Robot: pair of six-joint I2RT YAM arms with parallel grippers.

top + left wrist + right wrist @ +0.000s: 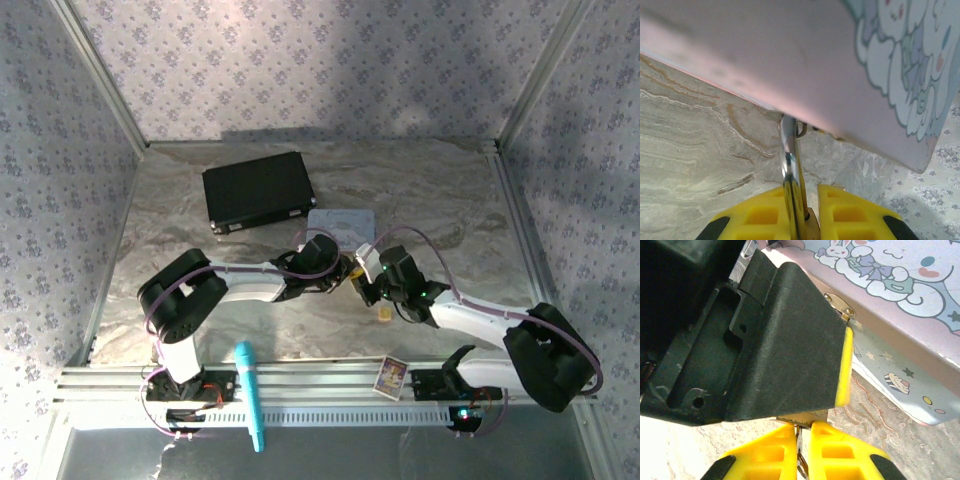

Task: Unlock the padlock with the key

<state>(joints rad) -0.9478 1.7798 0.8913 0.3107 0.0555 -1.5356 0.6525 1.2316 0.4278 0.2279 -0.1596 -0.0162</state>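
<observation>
My left hand [804, 194] is clamped on the padlock [791, 170]. The yellow fingers [855, 215] squeeze its brass body from both sides. The silvery shackle sticks out past the fingertips toward the lower edge of the pastel tin [790, 65]; I cannot tell whether it touches. From above, this hand sits at the middle of the desk [450, 200], just on the near side of the tin.

My right hand [801, 430] comes in from the right and meets it tip to tip. Its fingers are pressed together on a thin sliver of metal, the key [799, 442] as far as I can make out, mostly hidden in the slit between the pads. The tips lie right against a narrow brass strip of the padlock that shows under the black finger of my left hand.

The tin, printed with a cartoon rabbit, lies just beyond both hands. A black case [258, 190] lies just left of the tin on the desk, its corner right by the tin's. A tiny tan cube [385, 313] lies near my right hand, on its near side. At the near edge a teal pen [250, 395] lies between my arm bases, with a small printed card [392, 376] to its right.
</observation>
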